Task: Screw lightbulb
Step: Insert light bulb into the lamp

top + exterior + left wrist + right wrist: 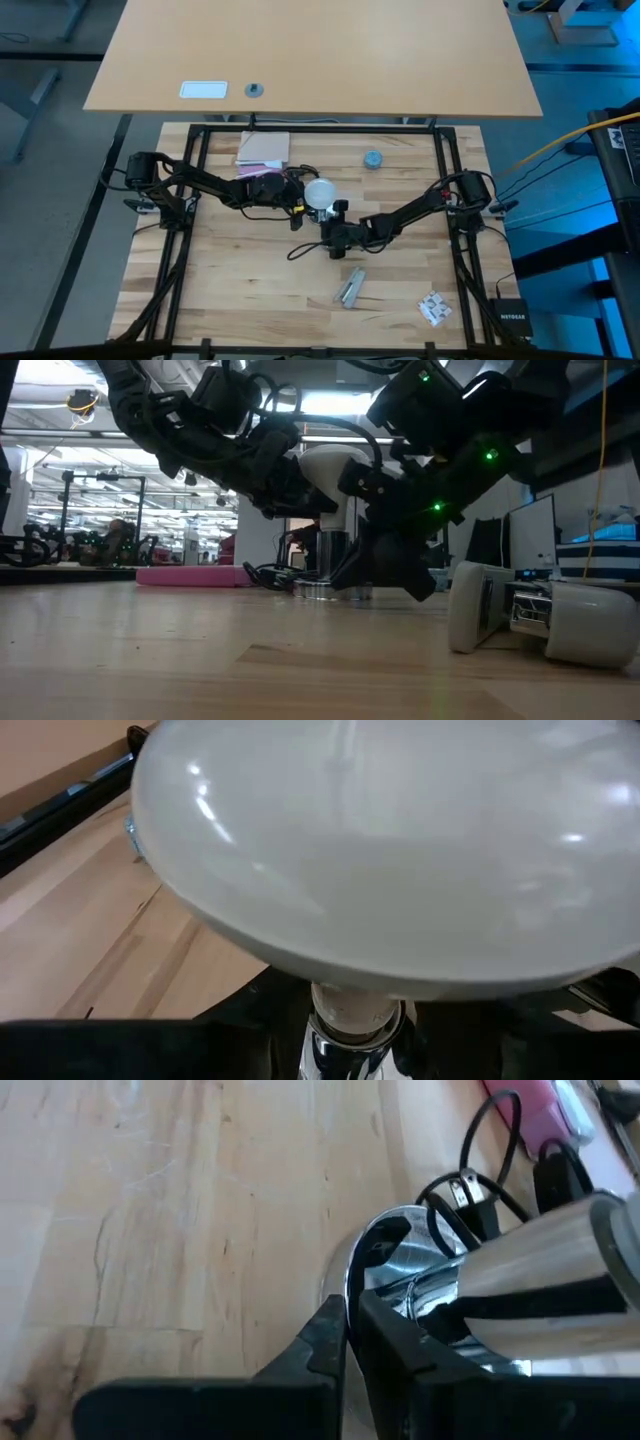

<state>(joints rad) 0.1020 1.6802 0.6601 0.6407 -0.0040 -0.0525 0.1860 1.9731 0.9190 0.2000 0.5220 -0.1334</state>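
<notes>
The smooth frosted-white pear-shaped lightbulb [319, 192] stands neck-down in the shiny round silvery socket [400, 1270] at table centre, held by the left gripper [303, 199] from nine o'clock. The right gripper [350, 1345], at the socket's five o'clock, pinches its base rim between dark fingers; "NETGEAR" is legible on the black box at the table's right edge

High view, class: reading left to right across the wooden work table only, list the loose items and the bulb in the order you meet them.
pink pad → lightbulb → silvery metal piece → blue-grey cap → small white patterned piece
</notes>
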